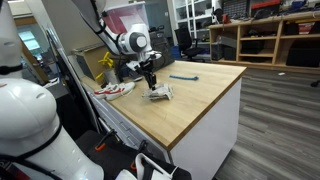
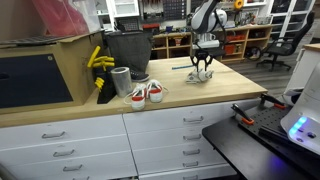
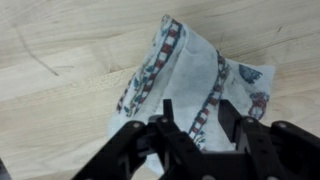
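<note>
Wrist view: claw [image 3: 198, 108] straddles 6 o'clock edge of cloth [image 3: 190, 60] on worktop [image 3: 60, 70], half-closed about raised fold offering purchase; actual grip, cannot tell

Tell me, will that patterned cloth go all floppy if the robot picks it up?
Probably floppy: the cloth lies crumpled with folds on the wooden counter, so it should droop from the gripper. It looks thin, so likely light. It seems unlikely to roll or break; pushed, it would probably bunch up.

The fingers [image 3: 170, 125] hide the near edge of the cloth [image 3: 188, 65], so any grip is unclear.
</note>
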You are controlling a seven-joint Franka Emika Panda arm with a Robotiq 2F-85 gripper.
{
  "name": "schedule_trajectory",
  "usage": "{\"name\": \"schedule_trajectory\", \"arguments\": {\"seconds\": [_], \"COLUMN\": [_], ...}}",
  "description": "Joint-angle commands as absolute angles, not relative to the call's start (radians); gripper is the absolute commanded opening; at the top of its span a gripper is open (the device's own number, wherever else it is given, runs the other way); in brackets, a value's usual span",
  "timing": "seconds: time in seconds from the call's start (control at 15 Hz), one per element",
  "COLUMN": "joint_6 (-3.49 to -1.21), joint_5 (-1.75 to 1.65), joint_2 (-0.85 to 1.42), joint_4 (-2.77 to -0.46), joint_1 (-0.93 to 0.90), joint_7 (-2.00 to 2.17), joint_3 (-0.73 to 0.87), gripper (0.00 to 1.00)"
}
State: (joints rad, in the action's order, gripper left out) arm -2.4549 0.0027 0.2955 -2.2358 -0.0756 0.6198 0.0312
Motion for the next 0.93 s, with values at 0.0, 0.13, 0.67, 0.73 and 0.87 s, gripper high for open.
{"name": "schedule_trajectory", "arguments": {"seconds": [0.0, 0.13, 0.67, 0.73, 0.87], "joint_6": [-2.487, -2.558, -2.767, -2.784, -2.807], "joint_5": [-0.059, -0.114, -0.222, -0.221, -0.202], "joint_2": [0.334, 0.35, 0.396, 0.387, 0.353], "joint_4": [-2.216, -2.241, -2.378, -2.393, -2.418], "joint_1": [-0.11, -0.13, -0.195, -0.201, -0.206], "joint_7": [0.639, 0.633, 0.627, 0.622, 0.608], "joint_3": [0.059, 0.072, 0.148, 0.152, 0.148], "gripper": [0.21, 0.05, 0.0, 0.0, 0.0]}}
